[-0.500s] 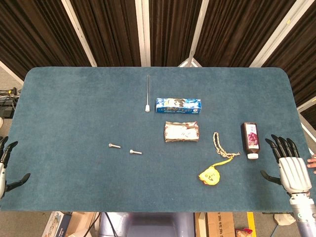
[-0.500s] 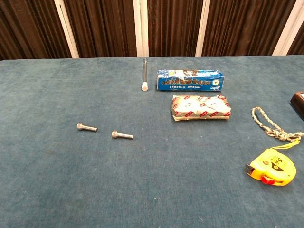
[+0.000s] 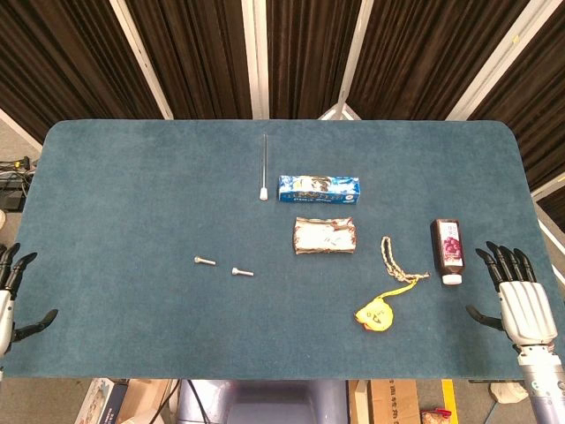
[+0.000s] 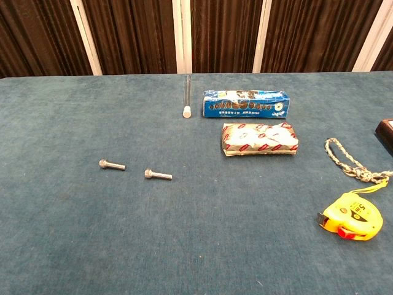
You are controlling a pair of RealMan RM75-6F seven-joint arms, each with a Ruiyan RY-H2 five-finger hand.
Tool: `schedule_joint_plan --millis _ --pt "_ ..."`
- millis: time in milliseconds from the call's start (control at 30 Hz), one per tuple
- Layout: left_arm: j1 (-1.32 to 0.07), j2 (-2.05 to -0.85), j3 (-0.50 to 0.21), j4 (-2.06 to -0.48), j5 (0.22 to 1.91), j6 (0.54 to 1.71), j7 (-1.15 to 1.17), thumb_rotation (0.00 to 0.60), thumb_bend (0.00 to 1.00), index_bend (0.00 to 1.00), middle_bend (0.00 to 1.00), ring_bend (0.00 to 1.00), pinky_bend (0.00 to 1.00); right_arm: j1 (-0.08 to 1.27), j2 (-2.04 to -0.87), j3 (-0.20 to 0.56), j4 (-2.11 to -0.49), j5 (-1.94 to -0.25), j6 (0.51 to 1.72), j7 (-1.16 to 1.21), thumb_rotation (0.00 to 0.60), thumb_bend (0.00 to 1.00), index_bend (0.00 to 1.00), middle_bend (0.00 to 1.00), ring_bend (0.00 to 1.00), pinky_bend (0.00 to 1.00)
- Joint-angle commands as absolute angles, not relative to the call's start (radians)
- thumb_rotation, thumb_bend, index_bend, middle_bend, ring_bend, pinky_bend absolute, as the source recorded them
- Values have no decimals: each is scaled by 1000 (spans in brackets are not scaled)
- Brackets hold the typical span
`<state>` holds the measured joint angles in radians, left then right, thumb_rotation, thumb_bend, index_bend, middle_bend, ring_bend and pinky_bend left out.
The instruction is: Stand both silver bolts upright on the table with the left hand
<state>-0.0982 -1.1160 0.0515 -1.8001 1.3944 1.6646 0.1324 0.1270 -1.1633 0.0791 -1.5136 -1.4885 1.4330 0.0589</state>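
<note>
Left robot hand (image 3: 11, 296) sits off the counter's near-left edge, fingers spread, holding nothing; only part of it shows in the head view, none in the chest view. Right robot hand (image 3: 521, 296) is parked at the near-right edge, also fingers apart and empty, just beside the dark bottle (image 3: 448, 250). It has no job here, so staying out of the way looks deliberate.

Both silver bolts lie on their sides on the counter (image 3: 132, 194), left of centre: left bolt (image 4: 112, 165), right bolt (image 4: 158, 175), near each other but not touching, heads pointing left. Neither is upright yet, so the task looks unstarted. The left bolt is closer to the working hand, so it's the likely first pick.

Clutter sits further right and back, well apart from the bolts: thin rod (image 4: 186, 96), blue box (image 4: 246, 103), wrapped packet (image 4: 260, 139), braided cord (image 4: 350, 161), yellow tape measure (image 4: 351, 215). Reach path from the left looks unobstructed.
</note>
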Motion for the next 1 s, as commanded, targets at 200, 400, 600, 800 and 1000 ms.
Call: schedule_joint_plan --millis 200,400,600,800,1000 --pt "-95 -1138 31 -1786 1414 1636 160 600 261 185 0 0 0 126 -1154 82 -1521 -1474 1424 64 600 154 145 91 57 0" --pt "-141 -1165 -26 -1731 1377 1564 196 600 260 210 5 0 0 121 -1150 85 -1527 -1469 1433 66 600 153 145 91 57 0" --pt "-310 -1145 -121 -1761 1262 1318 331 600 260 239 12 0 0 124 -1156 84 -1526 -1464 1424 57 600 153 145 91 57 0" --pt "-465 -1176 -198 -1802 1061 1148 529 600 261 260 17 0 0 126 -1161 84 -1528 -1460 1420 41 600 154 145 91 57 0" --pt "-604 -1311 -215 -1764 907 1103 753 600 266 281 19 0 0 122 -1157 89 -1528 -1450 1423 45 600 154 145 91 57 0"
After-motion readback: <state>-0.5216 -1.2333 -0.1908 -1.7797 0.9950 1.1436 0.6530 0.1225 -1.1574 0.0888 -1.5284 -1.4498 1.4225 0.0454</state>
